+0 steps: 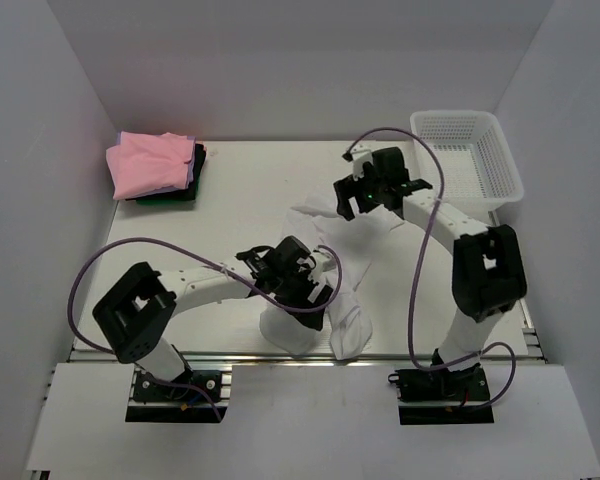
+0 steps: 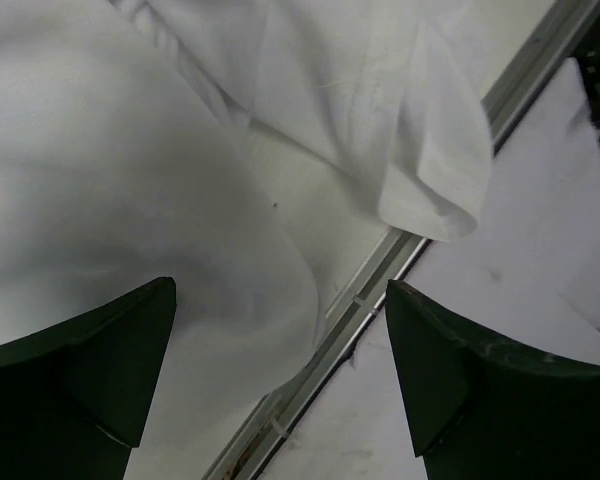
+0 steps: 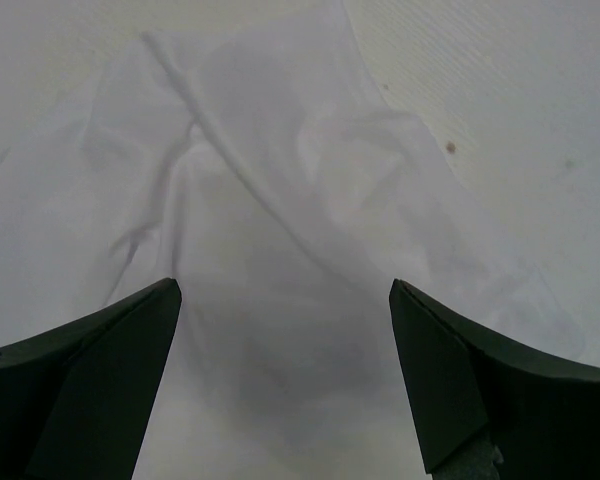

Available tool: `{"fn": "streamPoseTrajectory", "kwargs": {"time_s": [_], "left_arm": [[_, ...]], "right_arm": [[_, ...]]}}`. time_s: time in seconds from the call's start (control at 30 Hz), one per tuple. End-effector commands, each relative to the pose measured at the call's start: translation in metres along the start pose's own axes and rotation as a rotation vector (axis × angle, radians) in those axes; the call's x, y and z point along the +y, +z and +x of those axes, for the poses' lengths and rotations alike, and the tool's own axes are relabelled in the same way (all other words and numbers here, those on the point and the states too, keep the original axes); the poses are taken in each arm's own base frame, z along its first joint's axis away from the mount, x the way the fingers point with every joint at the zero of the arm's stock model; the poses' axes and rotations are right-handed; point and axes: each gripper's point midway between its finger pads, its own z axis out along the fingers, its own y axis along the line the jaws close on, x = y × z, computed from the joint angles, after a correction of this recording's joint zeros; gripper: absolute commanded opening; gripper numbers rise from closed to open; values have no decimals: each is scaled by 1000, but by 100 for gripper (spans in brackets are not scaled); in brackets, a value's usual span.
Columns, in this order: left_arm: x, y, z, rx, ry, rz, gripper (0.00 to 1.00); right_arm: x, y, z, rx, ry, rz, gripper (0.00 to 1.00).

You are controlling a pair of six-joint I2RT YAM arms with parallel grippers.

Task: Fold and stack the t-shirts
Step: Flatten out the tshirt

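1. At the table's (image 1: 242,190) centre-front, the white t-shirt (image 1: 348,318) lies crumpled and unfolded, its long axis running roughly near-to-far.
2. Left gripper (image 1: 298,275) hovers over the shirt's near end by the front edge, jaws wide, empty.
3. Right gripper (image 1: 368,195) hovers over the far end, jaws wide, empty.
4. Pink t-shirt (image 1: 150,165) tops the folded stack in the far-left corner.

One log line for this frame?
left gripper open over white t-shirt | right gripper open over same | shirt crumpled, unfolded | folded stack far left, pink on top
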Motion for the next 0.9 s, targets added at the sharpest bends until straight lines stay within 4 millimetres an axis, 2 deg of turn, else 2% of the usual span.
{"fn": "streamPoseTrajectory", "kwargs": {"time_s": [0.0,0.03,0.07,0.1,0.13,0.17,0.23,0.3,0.37,0.47,0.5,0.57,0.6,0.63,0.67,0.77,0.8,0.83,0.87], "left_arm": [[4,4,-12,-21,9,-62,95],[4,8,-9,-10,4,-72,95],[1,8,-14,-21,17,-79,95],[9,9,-13,-21,14,-117,95],[7,9,-17,-31,15,-127,95],[13,14,-17,-25,-1,-153,95],[10,19,-16,-13,-5,-151,91],[11,23,-19,-13,-5,-151,86],[9,26,-15,1,1,-149,81],[12,30,-12,20,-5,-155,48],[12,29,-15,16,-5,-165,28],[17,27,-17,12,-14,-200,10],[20,26,-15,16,-27,-218,0],[22,21,-17,4,-25,-240,0],[22,13,-25,-33,-26,-261,0],[26,-4,-32,-94,-76,-325,0],[31,-20,-41,-157,-93,-367,0],[31,-30,-45,-188,-104,-386,0],[38,-40,-47,-217,-129,-426,0]], "right_arm": [[1,17,-31,11,-175,-6,90],[1,21,-29,30,-193,-9,90],[0,38,-24,60,-207,-3,90],[3,44,-26,62,-249,-6,90],[5,49,-35,57,-270,-13,90],[4,59,-28,81,-271,-16,90],[5,68,-33,100,-281,-24,90],[11,83,-17,144,-277,-61,90],[13,86,-18,145,-290,-71,90],[20,98,-3,179,-283,-97,89],[22,103,6,201,-282,-104,87],[22,107,14,216,-271,-105,86],[21,110,16,220,-264,-99,80],[20,111,20,232,-239,-85,76],[15,115,18,225,-233,-53,59],[13,116,5,174,-165,-15,27],[11,116,-4,134,-152,1,19],[8,108,-11,105,-126,26,9],[5,105,-16,84,-101,41,7]]}}
